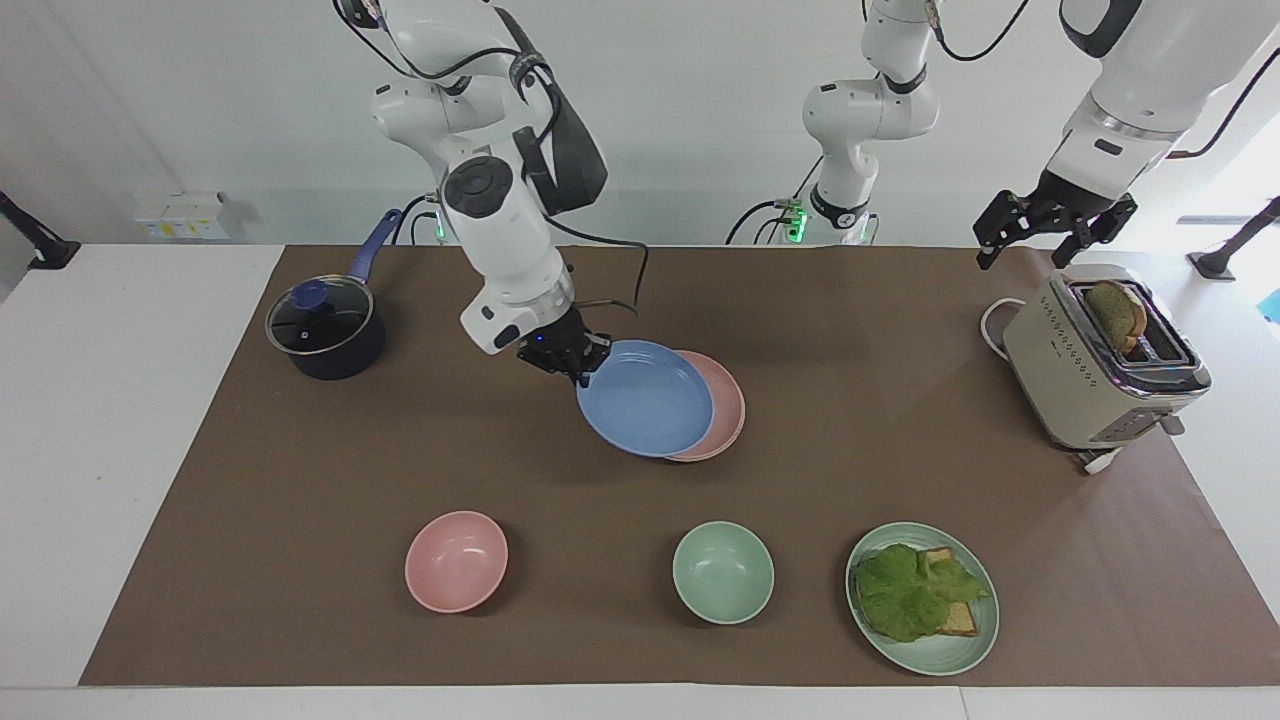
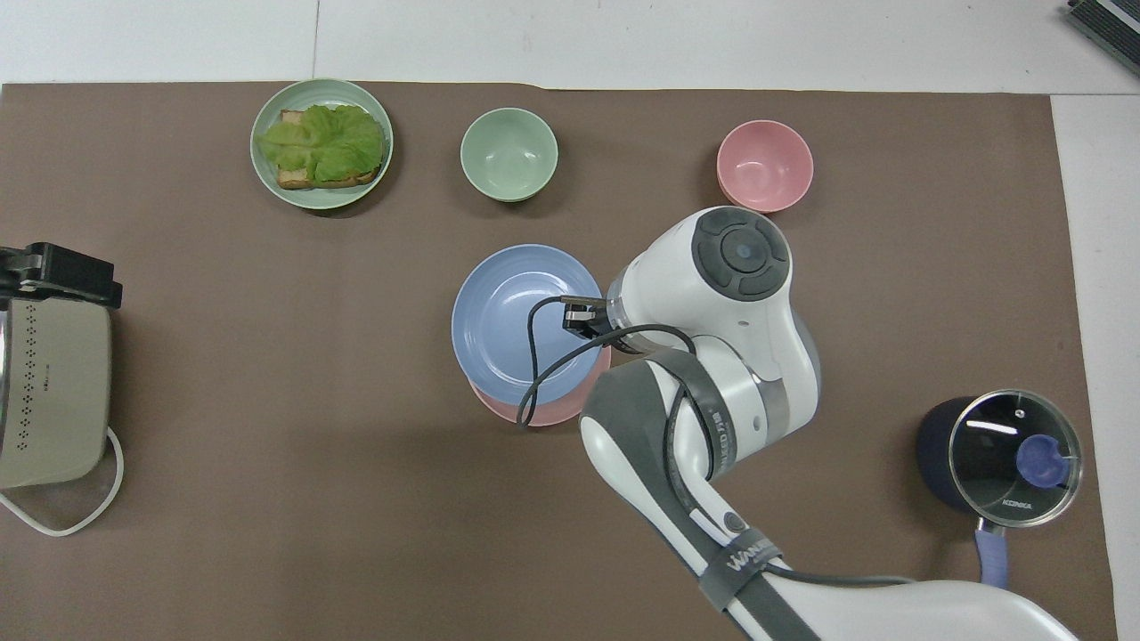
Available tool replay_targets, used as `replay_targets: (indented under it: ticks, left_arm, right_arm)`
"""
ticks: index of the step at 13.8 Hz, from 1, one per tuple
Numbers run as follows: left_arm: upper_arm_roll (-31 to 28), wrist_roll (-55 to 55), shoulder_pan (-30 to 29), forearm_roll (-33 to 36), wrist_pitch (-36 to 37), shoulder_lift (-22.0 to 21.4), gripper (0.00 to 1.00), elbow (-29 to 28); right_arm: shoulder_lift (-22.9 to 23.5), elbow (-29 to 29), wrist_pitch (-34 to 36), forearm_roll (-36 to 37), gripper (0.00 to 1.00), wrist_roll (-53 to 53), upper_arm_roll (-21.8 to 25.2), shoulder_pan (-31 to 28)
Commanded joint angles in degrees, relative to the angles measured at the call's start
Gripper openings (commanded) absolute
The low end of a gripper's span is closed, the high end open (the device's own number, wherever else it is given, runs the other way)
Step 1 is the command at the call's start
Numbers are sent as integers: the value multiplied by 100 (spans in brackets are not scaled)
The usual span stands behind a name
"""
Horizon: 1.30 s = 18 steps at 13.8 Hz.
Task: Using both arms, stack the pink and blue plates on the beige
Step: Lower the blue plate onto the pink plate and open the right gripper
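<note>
Top of the facing view, at the left arm's end: left gripper (image 1: 1055, 235) waits over the toaster (image 1: 1095, 370), jaws wide, empty. Mid-frame, right gripper (image 1: 580, 372) has its jaws pinched on the rim of the blue plate (image 1: 645, 400), held tilted over the pink plate (image 1: 728, 405) and offset toward the right arm's end; the beige plate can't be made out underneath. Risk: released this off-centre, blue likely lands skewed and slides off pink, or the thin rim pinch lets it pivot.
</note>
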<state>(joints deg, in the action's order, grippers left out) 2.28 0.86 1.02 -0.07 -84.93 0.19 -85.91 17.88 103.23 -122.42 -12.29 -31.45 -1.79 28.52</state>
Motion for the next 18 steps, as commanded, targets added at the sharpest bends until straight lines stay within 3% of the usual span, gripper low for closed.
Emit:
replay_targets:
  ticks: [1,11,12,15,16,18]
  left_arm:
    - [-8,-51,3,42,56,-63,100,-48]
    - [-8,-51,3,42,56,-63,100,-48]
    - [-8,-51,3,42,56,-63,100,-48]
    - [-8,-51,3,42,56,-63,100,-57]
    - [-8,-51,3,42,56,-63,100,-57]
    - [-8,-51,3,42,56,-63,100,-48]
  right_arm:
    - [-118,250,-98,-55,0,34,12,-66]
    - [13,453,-563,-90,0,227,12,-92]
    - [22,435,-564,-90,19,219,12,-92]
    - [40,339,-572,-55,90,236,21,-136]
    - [48,260,-590,15,100,271,21,-136]
    - [40,32,-590,42,100,367,56,-223]
